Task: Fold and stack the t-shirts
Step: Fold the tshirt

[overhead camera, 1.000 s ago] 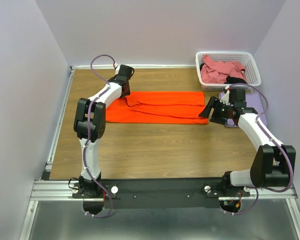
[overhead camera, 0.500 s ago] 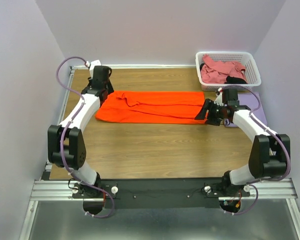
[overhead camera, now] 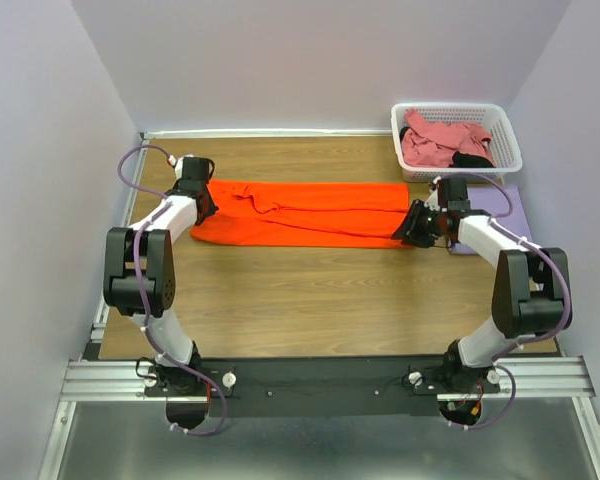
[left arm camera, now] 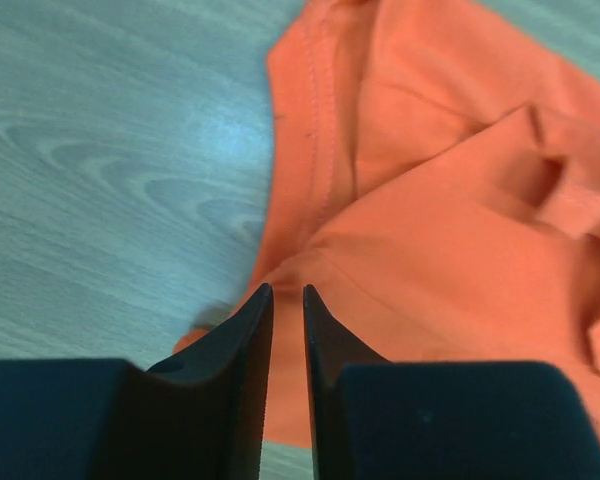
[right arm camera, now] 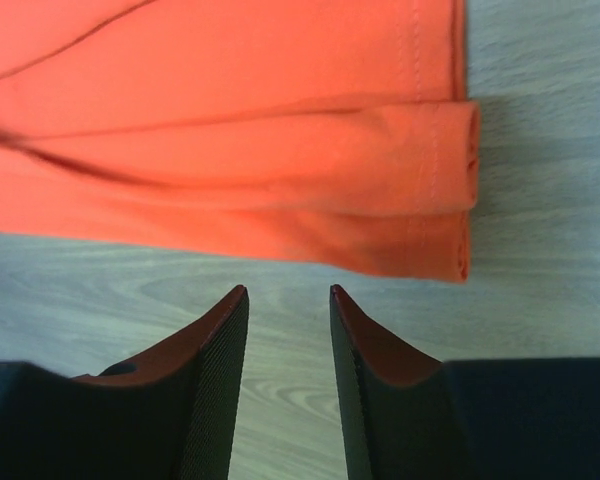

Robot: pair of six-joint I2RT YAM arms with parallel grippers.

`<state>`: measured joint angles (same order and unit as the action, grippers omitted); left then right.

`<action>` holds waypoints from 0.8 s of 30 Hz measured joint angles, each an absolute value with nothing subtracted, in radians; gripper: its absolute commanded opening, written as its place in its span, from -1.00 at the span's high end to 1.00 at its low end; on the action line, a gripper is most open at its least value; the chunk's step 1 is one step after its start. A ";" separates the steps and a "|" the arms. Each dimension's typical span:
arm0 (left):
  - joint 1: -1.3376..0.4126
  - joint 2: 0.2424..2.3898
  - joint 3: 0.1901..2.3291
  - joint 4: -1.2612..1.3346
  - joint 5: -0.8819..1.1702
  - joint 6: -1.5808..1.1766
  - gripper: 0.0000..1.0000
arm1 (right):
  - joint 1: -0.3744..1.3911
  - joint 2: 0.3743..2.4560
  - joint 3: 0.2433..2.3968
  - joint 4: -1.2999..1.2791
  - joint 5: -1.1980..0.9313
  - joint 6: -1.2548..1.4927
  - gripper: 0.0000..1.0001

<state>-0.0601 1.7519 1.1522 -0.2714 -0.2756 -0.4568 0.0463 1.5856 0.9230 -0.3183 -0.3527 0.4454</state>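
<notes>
An orange t-shirt lies folded into a long strip across the table's far half. My left gripper is at its left end. In the left wrist view the left gripper is open by only a narrow gap, and its tips are over the orange t-shirt's hem. My right gripper is at the strip's near right corner. The right gripper is open over bare wood, just short of the orange t-shirt's folded edge. A lavender t-shirt lies under the right arm. A pink t-shirt and black cloth sit in the basket.
The white lattice basket stands at the back right corner. Walls close in the table on the left, back and right. Bare wooden tabletop stretches between the shirt and the arm bases.
The left arm swung out left and brought its gripper to the shirt's left end. The right gripper moved in to the shirt's right corner. Both grippers' jaws narrowed.
</notes>
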 measured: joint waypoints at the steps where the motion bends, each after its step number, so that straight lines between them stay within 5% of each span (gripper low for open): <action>1: -0.053 1.763 1.148 -0.268 -0.275 -0.458 0.57 | 0.046 1.599 0.923 -0.306 -0.343 0.450 0.12; 6: -0.012 1.778 1.087 -0.263 -0.249 -0.461 0.70 | 0.046 1.648 0.918 -0.255 -0.292 0.466 0.13; 24: 0.082 1.620 0.850 -0.204 -0.191 -0.484 0.65 | 0.039 1.562 0.740 -0.123 -0.209 0.538 0.13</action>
